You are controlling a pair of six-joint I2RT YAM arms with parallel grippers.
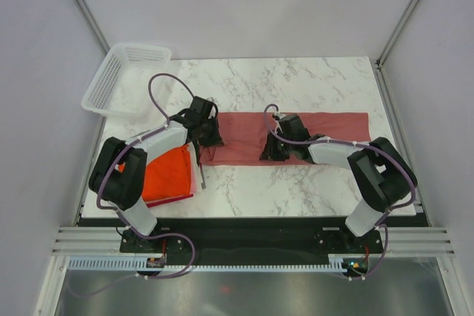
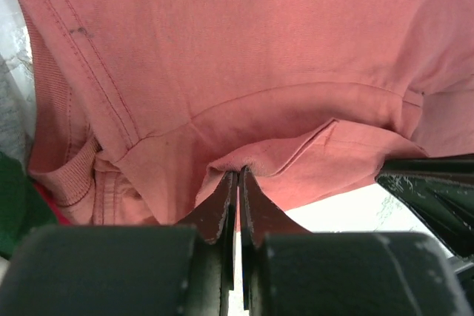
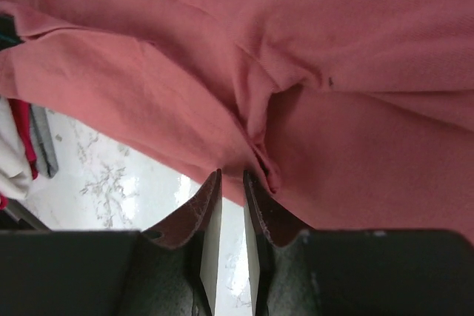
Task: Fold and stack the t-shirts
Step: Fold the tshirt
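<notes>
The t-shirt [image 1: 326, 127] is soft, light and limp; take it by the near edge. There the left hand [image 2: 238, 177] is clenched on it; whether the right hand [image 3: 232, 179] grips it cannot be told.

The left gripper [image 2: 238, 177] has its two fingers pressed together on a small fold at the edge of the pinkish-red t-shirt [image 2: 244, 49], which fills most of the view. The shirt's ribbed collar [image 2: 70, 179] bunches at the left. A white marble table [image 2: 337, 212] shows below the cloth, and a dark green shape [image 2: 16, 201] sits at the lower left.
</notes>
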